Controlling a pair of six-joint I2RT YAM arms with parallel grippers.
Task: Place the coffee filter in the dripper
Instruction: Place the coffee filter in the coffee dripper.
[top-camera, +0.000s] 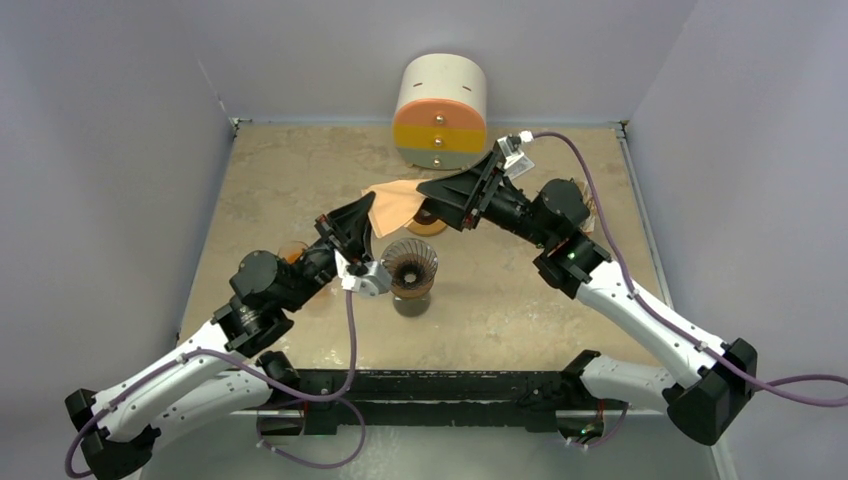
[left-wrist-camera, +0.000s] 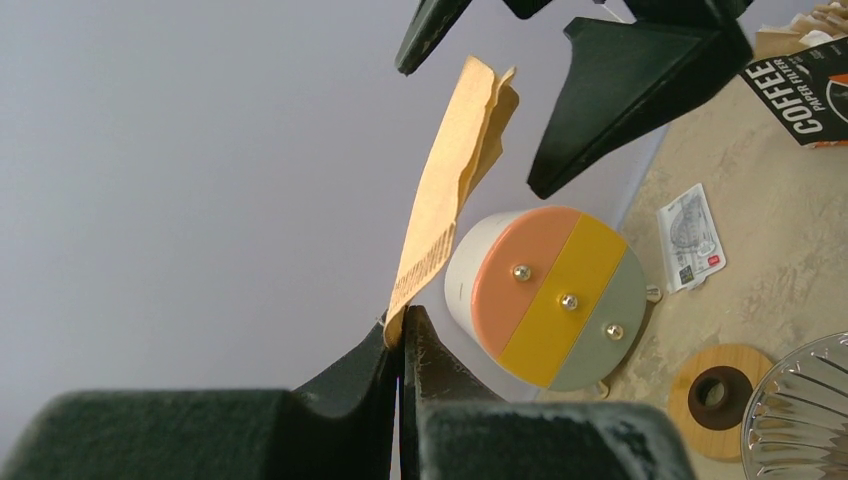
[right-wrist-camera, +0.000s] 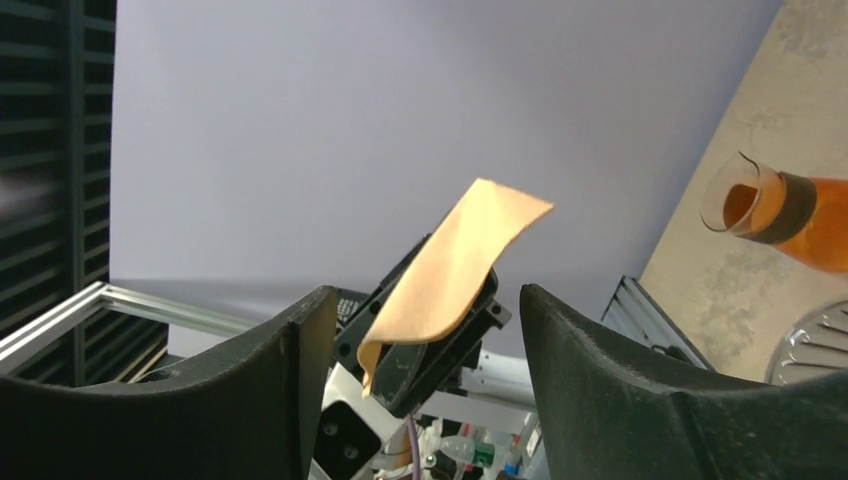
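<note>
Left wrist view: the left gripper (left-wrist-camera: 400, 328) is pinched tight on one edge of the coffee filter (left-wrist-camera: 450, 180), holding it up in the air. The right gripper (right-wrist-camera: 425, 295) has its jaws spread wide on either side of the filter's free end. The dripper (top-camera: 410, 265) stands on the table close by.

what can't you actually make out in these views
- Top view: wooden ring half hidden under the right gripper.
- Left wrist: dripper cut off at the corner; print on the card too small.
- Right wrist: amber carafe cut off at the right edge.
</note>
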